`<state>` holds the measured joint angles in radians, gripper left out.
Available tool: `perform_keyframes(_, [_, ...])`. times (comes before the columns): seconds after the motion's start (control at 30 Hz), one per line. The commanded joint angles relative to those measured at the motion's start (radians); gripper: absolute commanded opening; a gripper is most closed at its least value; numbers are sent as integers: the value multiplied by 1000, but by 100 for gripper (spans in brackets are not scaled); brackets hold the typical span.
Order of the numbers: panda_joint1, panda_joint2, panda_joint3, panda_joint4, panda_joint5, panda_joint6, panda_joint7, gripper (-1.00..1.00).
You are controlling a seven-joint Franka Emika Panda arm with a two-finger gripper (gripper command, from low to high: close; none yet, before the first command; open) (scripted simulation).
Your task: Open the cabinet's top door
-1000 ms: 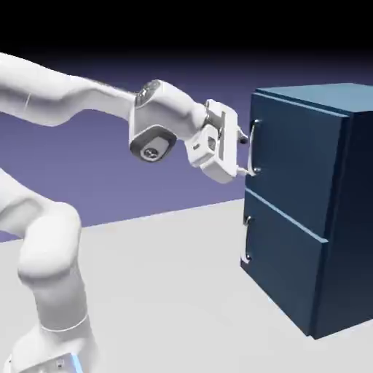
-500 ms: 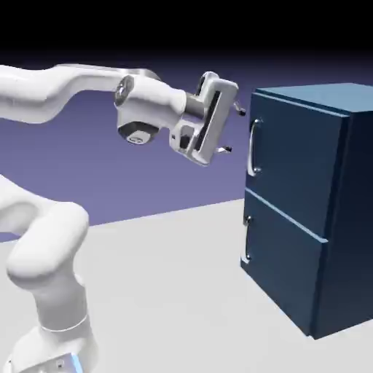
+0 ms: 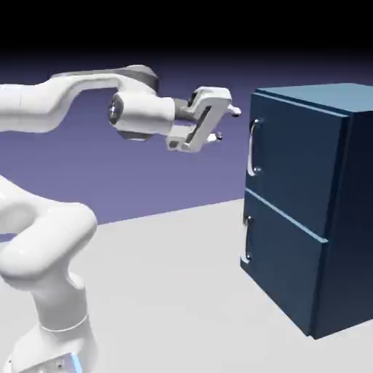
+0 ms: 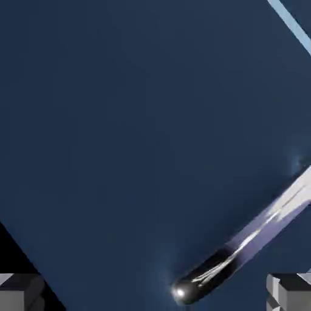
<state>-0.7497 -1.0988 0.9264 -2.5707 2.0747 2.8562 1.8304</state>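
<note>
Top door (image 3: pixel 295 164) of the cabinet (image 3: pixel 350 97): located ahead of my gripper (image 3: pixel 226 124), toward the exterior view's right, in the closed position. Its curved silver handle (image 3: pixel 252 149) is the nearest part of the cabinet to my fingertips (image 3: pixel 235 111), slightly lower than they are and apart from them. My gripper is released: both fingers stand wide, with a free gap between them. The finger pair is tilted, one tip higher and closer to the cabinet than the other.

In the hand view, the dark blue panel fills most of the area ahead of my gripper. The handle runs diagonally, from a rounded end low between my two fingertips up to the right edge. A pale blue strip (image 4: pixel 291 25) crosses the top right corner, and black shows beside the panel at the bottom left.

Lower door (image 3: pixel 283 255): located below and ahead of my gripper, closed, with its own silver handle (image 3: pixel 247 239). The pale table (image 3: pixel 167 291) extends beneath my gripper and under the cabinet.
</note>
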Motion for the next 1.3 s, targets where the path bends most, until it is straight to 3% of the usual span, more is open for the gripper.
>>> perform_keyframes(0.0, [-16,-11,19,5,44,-4,23,0])
perform_keyframes(0.57, [-286,-198,347,90,778,-68,408,0])
perform_keyframes(0.77, [-454,-173,403,221,797,-100,408,0])
perform_keyframes(0.8, [-454,-173,403,221,797,-100,408,-100])
perform_keyframes(0.93, [-372,-162,356,113,775,-205,386,-100])
perform_keyframes(1.27, [-125,140,150,0,827,-263,-26,-100])
